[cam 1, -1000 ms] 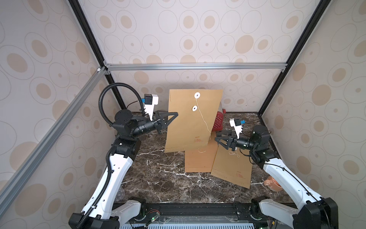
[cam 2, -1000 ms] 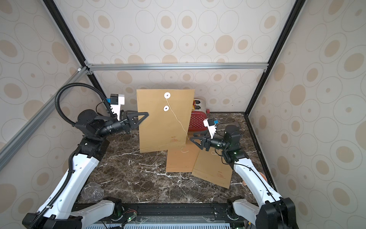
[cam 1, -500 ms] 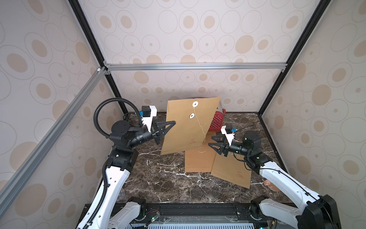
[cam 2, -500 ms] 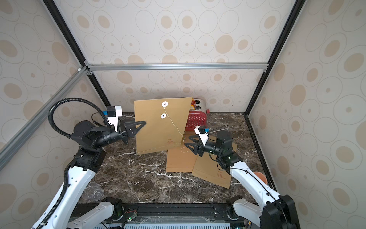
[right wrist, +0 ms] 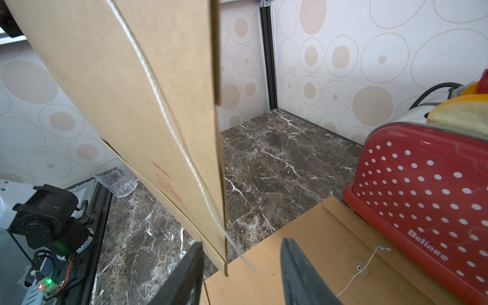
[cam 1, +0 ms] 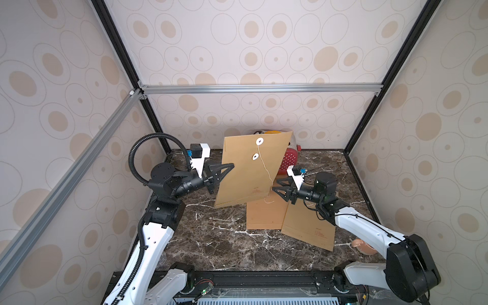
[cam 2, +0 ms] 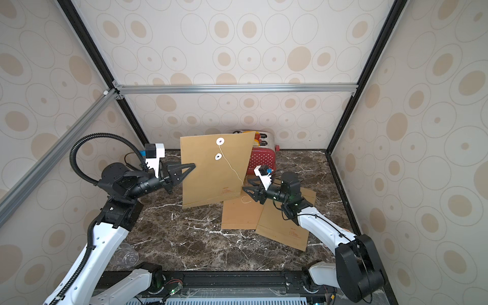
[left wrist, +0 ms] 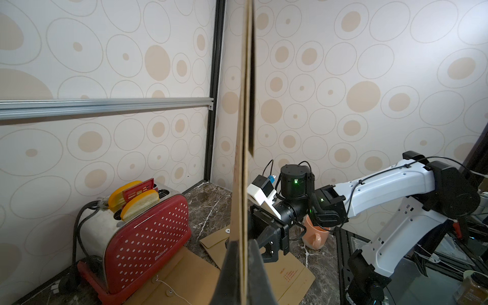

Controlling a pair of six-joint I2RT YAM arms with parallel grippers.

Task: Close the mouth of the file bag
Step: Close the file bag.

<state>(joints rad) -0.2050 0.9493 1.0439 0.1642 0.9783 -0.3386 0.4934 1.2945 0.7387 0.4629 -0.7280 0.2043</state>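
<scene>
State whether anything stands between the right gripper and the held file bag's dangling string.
Nothing visible does. The string hangs loose past the lower corner of the file bag, between the open jaws of the right gripper.

File bag (cam 1: 245,179) is matt paper (tabletop (cam 1: 211,237) polished marble).

This is a robot test cell in a lab, dressed to look like a home. Black posts (cam 1: 116,42) and an aluminium rail (cam 1: 258,88) frame a booth whose wall panels (cam 1: 264,39) carry circle-patterned wallpaper. The tabletop (cam 1: 224,237) has a dark marble look. A left arm (cam 1: 148,250) and a right arm (cam 1: 364,229) rise from a black base rail (cam 1: 264,277) at 6 o'clock, where a bare circuit board (cam 1: 203,285) glows green. Kitchen props sit around: a red dotted toaster (cam 2: 261,158) at 12 o'clock, a clear plastic glass (cam 2: 126,256) at 8 o'clock, a peach mug (cam 1: 363,247) at 4 o'clock.
</scene>
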